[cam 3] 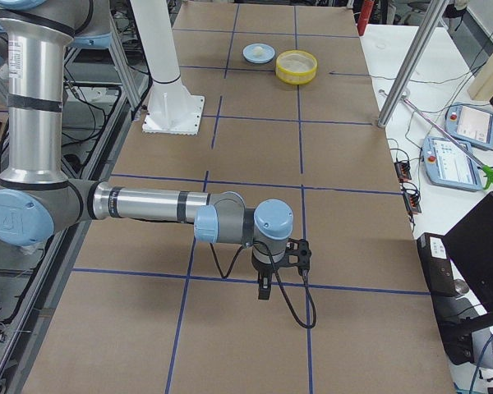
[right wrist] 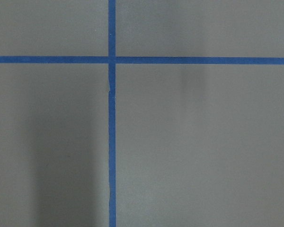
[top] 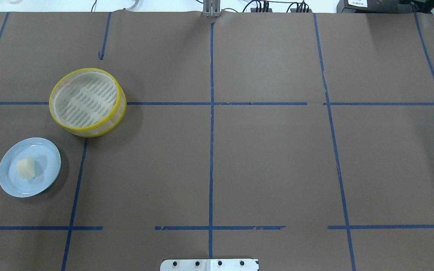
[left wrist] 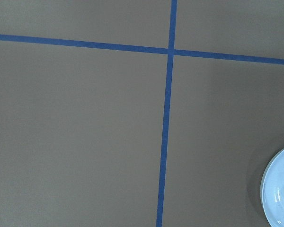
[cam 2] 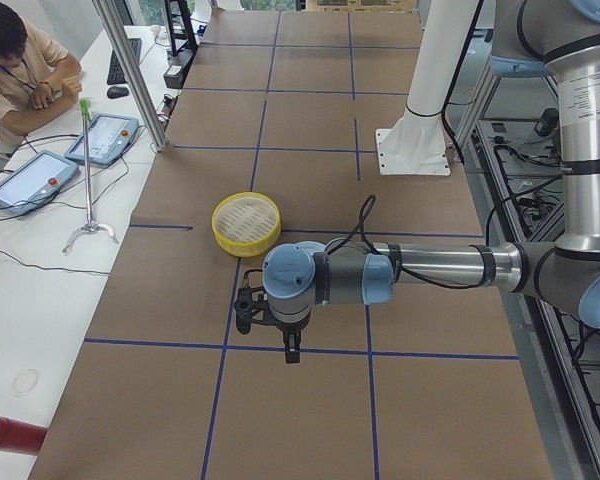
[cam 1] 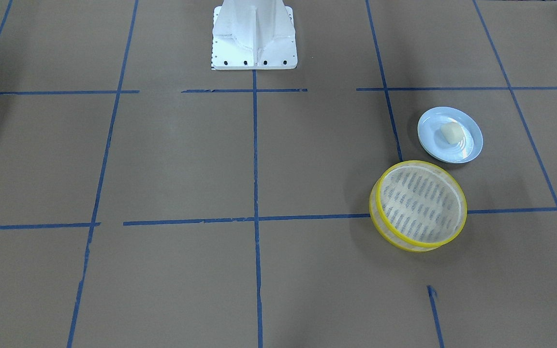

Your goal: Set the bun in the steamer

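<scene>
overhead exterior, bun (top: 26, 168) at seven o'clock of steamer (top: 85, 99): may slip off plate (top: 47, 150) if nudged; cannot tell spread of left gripper.

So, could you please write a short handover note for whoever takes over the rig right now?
Pincers: the left pincer hangs over the table near the plate; the right pincer hangs far from everything. Open or shut cannot be told for either.
Things: the bun lies on the pale blue plate, on the robot's left. The steamer stands empty just beyond it.
Done: nothing yet.
Left: grasp the bun and set it in the steamer, probably with the left arm.
</scene>
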Controlling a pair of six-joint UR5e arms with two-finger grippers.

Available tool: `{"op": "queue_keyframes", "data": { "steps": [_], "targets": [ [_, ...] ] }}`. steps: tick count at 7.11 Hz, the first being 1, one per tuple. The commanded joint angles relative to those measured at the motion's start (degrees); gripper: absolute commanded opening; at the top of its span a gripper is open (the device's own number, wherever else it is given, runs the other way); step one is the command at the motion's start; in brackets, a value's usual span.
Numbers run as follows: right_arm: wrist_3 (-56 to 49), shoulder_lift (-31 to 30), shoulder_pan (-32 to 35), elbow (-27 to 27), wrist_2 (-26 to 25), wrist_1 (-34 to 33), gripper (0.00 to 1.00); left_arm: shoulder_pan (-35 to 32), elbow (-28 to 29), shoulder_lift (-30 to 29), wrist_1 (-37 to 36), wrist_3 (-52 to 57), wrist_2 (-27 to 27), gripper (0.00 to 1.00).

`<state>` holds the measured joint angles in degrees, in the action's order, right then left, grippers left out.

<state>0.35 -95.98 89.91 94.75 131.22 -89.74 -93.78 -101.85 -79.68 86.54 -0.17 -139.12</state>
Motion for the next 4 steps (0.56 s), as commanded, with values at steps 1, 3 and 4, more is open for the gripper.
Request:
{"op": "queue_keyframes", "data": {
  "steps": [1, 3, 4],
  "targets": [
    [0.0, 0.0, 0.0, 0.0, 0.0, 0.0, 1.00, 0.5, -1.7, -1.7, -0.4, 0.1, -1.4, 1.00],
    [0.0, 0.0, 0.0, 0.0, 0.0, 0.0, 1.00, 1.1, -1.1, -1.7, -0.8, -0.2, -1.9, 1.00],
    [0.0, 0.0, 0.0, 0.0, 0.0, 0.0, 1.00, 1.3, -0.2, -1.9, 0.5, 0.5, -1.9, 1.00]
  ]
}}
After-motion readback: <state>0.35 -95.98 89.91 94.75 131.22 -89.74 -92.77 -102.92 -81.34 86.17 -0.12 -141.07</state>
